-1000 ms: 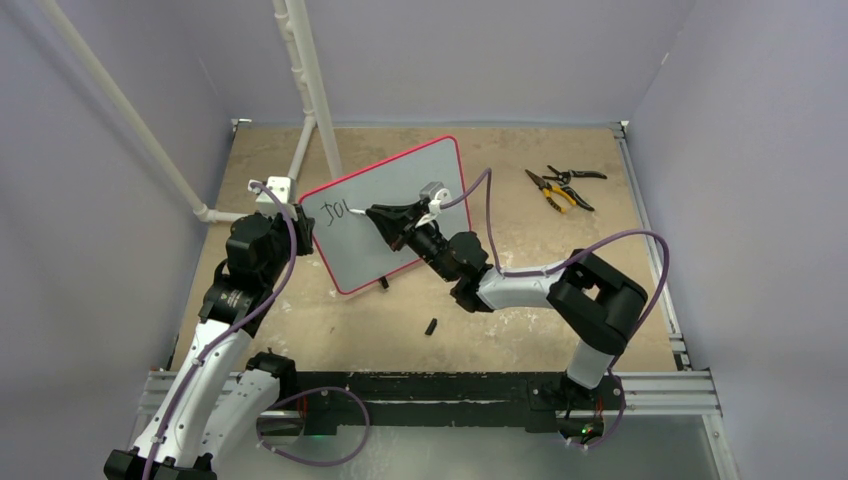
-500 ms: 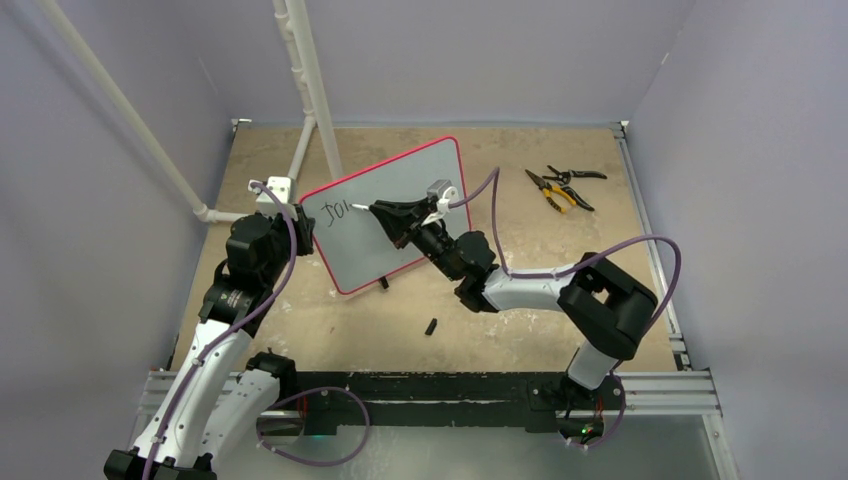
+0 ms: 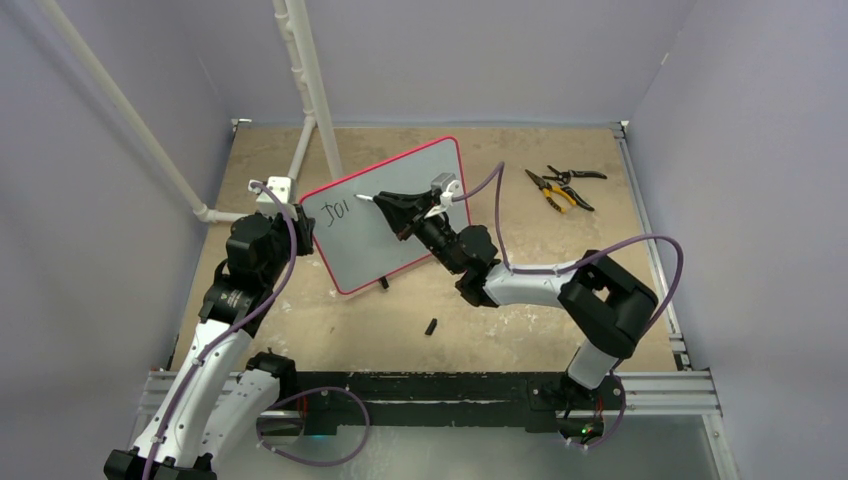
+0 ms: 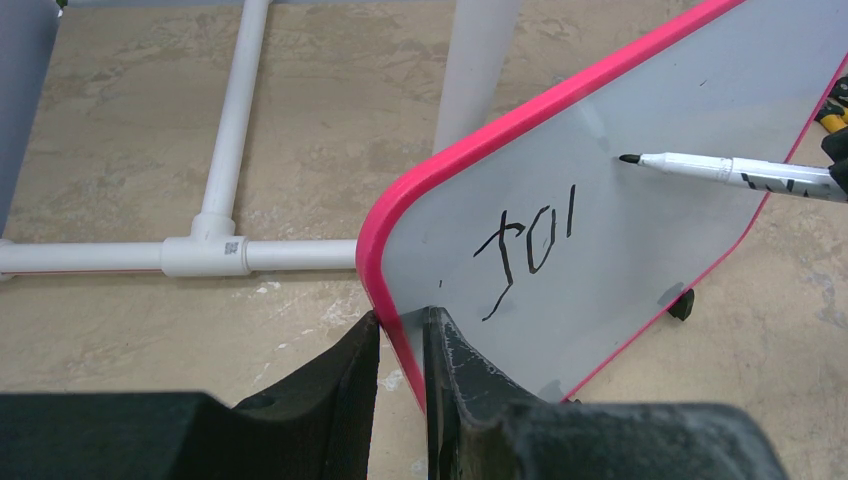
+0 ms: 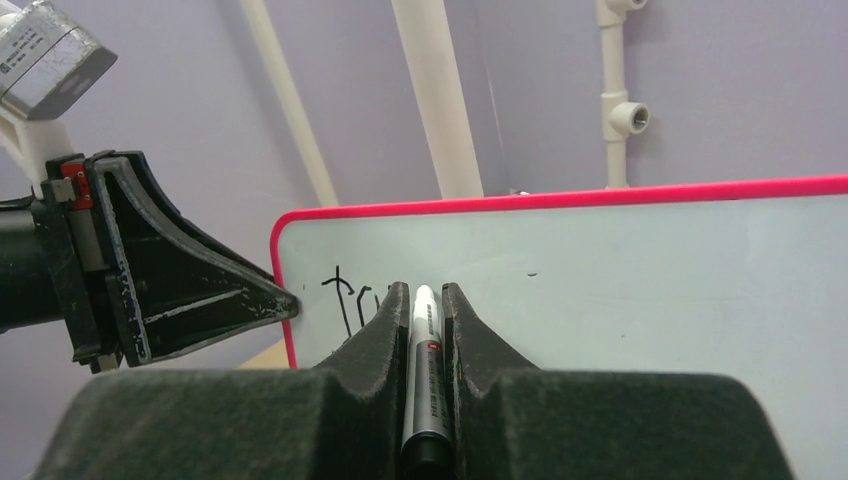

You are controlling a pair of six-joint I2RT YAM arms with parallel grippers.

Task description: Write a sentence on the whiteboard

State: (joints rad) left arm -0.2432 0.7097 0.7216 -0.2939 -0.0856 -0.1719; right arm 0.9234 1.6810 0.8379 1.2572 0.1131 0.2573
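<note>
The whiteboard is standing tilted on the bench, the left fingers clamping its left edge. The right fingers are gripping a marker, its tip pointing at the board just right of the unfinished sentence.

Lilac walls, mottled tan tabletop

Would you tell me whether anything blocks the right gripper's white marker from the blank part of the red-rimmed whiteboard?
Nothing visible does. The white black-tipped marker, clamped in the right gripper, points at bare surface of the red-rimmed pale whiteboard beside the black letters.
</note>
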